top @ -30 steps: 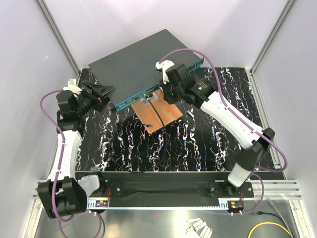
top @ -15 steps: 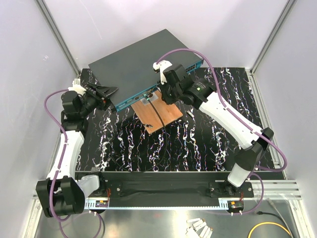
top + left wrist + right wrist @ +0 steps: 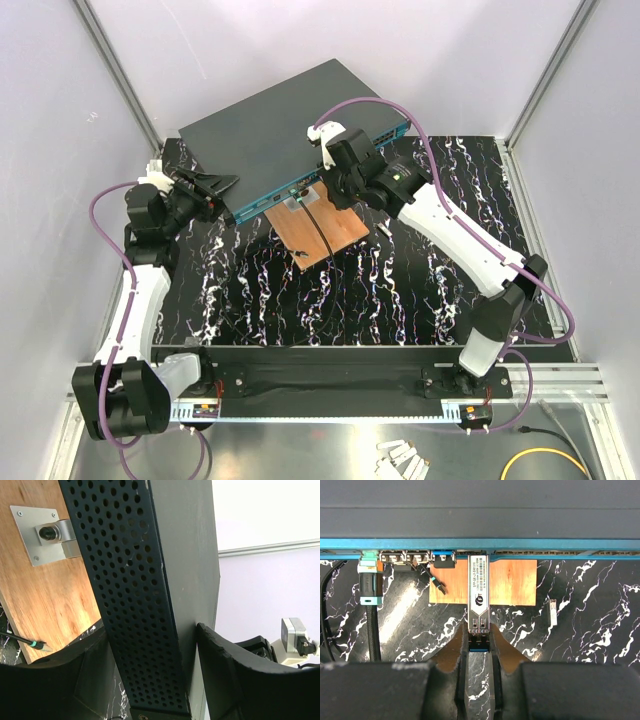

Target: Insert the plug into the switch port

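Plug at the switch's teal front edge, both grippers clenched.

The right gripper [image 3: 479, 642] grips the plug [image 3: 479, 587] by its tail, its nose meeting the front edge of the switch [image 3: 480, 510] just right of occupied ports and a black cable [image 3: 371, 620]; how far in, I cannot tell. The left gripper [image 3: 150, 635] clamps the switch's perforated side edge. A wooden board [image 3: 512, 582] lies beneath, with marbled tabletop [image 3: 590, 615] to the right.

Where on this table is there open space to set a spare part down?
Free: the marble table between the wooden board and the near black rail, and right of the right arm. Crowded along the port edge of the switch.
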### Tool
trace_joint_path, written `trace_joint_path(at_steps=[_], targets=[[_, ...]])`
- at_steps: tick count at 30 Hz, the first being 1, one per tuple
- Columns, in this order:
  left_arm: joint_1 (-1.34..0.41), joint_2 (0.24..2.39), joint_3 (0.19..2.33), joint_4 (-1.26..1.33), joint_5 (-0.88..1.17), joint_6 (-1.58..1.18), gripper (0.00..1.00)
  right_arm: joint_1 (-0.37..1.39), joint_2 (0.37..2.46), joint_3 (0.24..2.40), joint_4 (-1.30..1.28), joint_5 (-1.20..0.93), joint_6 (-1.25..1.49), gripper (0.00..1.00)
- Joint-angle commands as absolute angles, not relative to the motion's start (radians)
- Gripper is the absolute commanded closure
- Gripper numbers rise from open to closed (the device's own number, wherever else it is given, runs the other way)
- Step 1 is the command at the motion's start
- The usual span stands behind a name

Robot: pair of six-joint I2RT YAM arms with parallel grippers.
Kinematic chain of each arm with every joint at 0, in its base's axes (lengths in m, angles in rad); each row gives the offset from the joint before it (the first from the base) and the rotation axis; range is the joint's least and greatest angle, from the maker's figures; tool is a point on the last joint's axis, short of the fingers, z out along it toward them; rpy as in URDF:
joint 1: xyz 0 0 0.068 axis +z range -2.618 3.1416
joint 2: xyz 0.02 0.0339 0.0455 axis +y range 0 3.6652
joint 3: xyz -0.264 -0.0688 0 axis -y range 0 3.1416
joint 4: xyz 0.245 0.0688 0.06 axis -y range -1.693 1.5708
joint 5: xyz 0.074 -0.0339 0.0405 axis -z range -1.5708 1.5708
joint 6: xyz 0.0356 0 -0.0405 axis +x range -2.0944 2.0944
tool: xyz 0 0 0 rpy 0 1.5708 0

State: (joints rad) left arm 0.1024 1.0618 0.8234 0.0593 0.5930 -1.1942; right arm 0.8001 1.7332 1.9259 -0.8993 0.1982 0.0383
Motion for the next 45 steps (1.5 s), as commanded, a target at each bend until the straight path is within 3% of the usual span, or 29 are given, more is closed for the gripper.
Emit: trace_joint_path(at_steps=[1,9,45], targets=[[0.057,1.052,0.810,0.110,0.607,-1.161,0.39,0.811,1.732,1.986,-0.903,0.227,0.035,1.00],[0.051,1.048,0.807,0.118,0.598,-1.166,0.41,0.811,1.756,2.072,-1.014,0.201,0.038,1.00],[0.011,1.020,0.772,0.132,0.592,-1.167,0.45,0.811,1.807,2.115,-1.008,0.201,0.064,1.00]])
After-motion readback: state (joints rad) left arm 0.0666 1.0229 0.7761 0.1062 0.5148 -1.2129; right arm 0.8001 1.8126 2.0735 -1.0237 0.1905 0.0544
